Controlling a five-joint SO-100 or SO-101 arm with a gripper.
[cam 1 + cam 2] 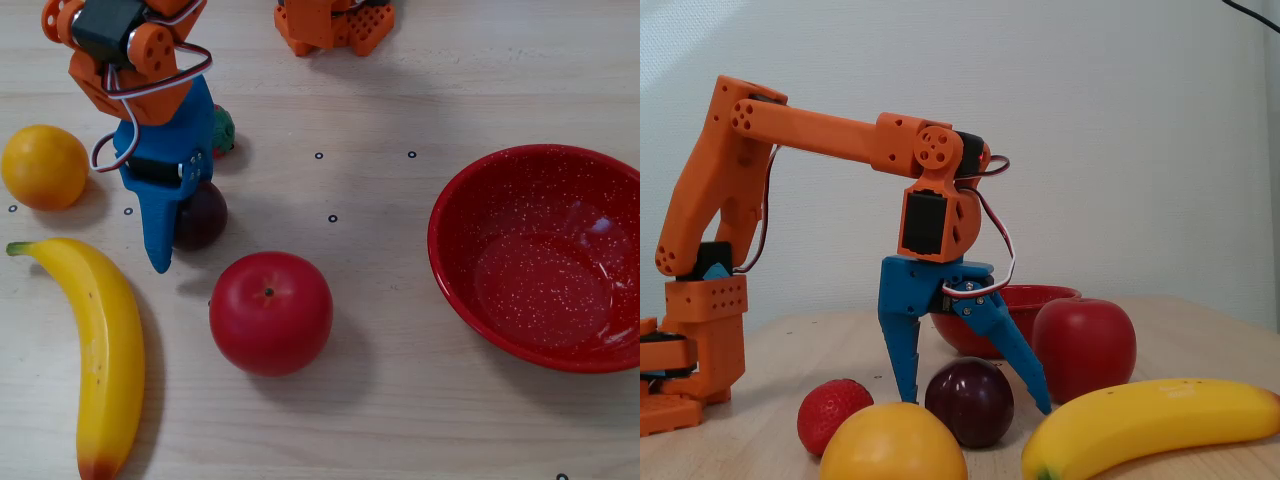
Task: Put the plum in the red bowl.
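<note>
The plum, left of centre in the overhead fixed view, looks light, hard and glossy, so probably slippery; best pinched across its widest middle. The arm reaches forward with the wrist bent down, and the gripper stands spread astride the plum, not yet closed. The bowl sits at right.

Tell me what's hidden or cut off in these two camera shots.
- Small red strawberry: in the top-down fixed view, mostly hidden behind the blue hand.
- Glossy red speckled bowl: in the side fixed view, partly blocked by the blue gripper and the big red apple; its right edge is cropped in the top-down view.
- Dark purple plum: partly covered by the hand from above; contact unclear.
</note>
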